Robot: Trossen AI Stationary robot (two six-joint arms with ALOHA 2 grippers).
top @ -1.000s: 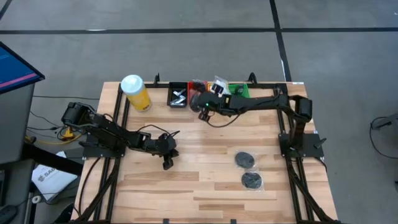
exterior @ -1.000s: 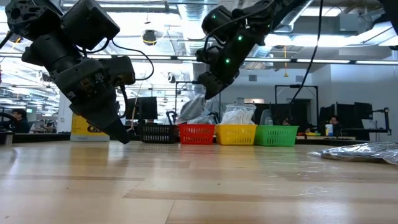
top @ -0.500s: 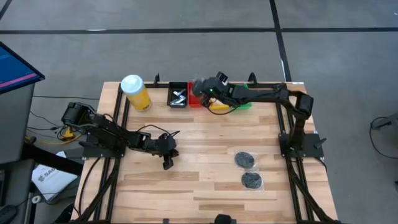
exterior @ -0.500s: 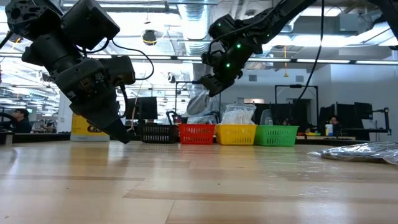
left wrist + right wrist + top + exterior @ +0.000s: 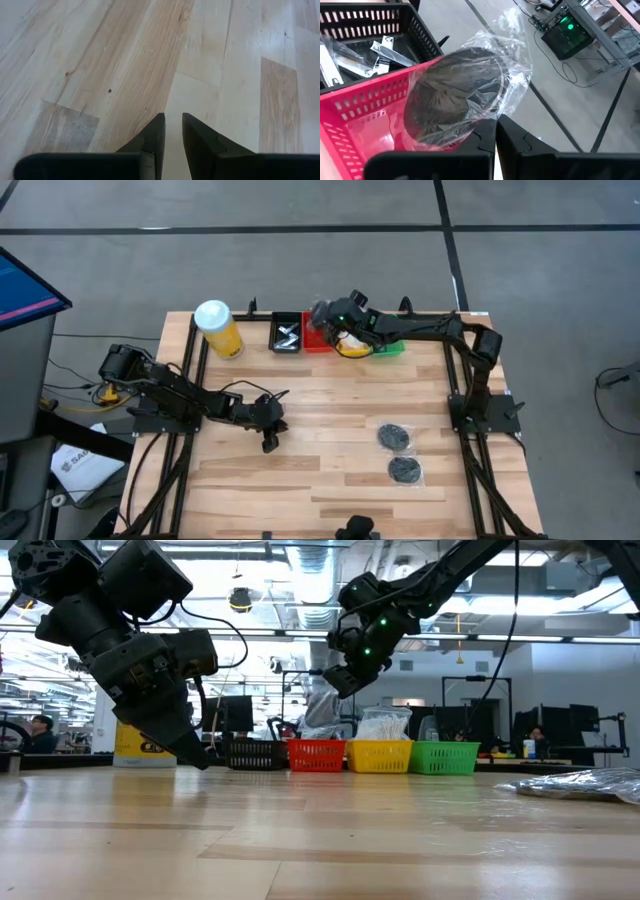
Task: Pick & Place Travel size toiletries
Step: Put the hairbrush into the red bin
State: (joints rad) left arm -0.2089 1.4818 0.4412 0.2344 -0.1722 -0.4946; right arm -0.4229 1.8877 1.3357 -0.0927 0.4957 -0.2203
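Note:
My right gripper (image 5: 330, 318) reaches to the far edge and is shut on a flat round black disc in a clear plastic wrapper (image 5: 451, 97), held above the red tray (image 5: 365, 125). In the low view the gripper (image 5: 342, 680) is well above the row of trays. Flat silver metal pieces lie in the black tray (image 5: 287, 334) beside it. Two more wrapped black discs (image 5: 394, 437) (image 5: 404, 470) lie flat on the table's right half. My left gripper (image 5: 268, 442) waits low over the table's left half, its fingers (image 5: 155, 137) a narrow gap apart. My right gripper pinches the clear wrapper's edge (image 5: 501, 111) between its two fingers, beside the disc's rim. The wrapped disc is lifted clear and hangs over the red tray's rim (image 5: 385, 85), tilted.
A tall yellow canister with a white lid (image 5: 218, 328) stands at the far left. The yellow tray (image 5: 350, 348) and green tray (image 5: 390, 346) continue the row at the far edge. Bare wood (image 5: 330, 410) lies between the arms. A dark frame edges the table.
My right gripper has moved toward the table's far edge with the wrapped disc, from near the trays' front side to above the red tray. It has stayed shut on the wrapper.

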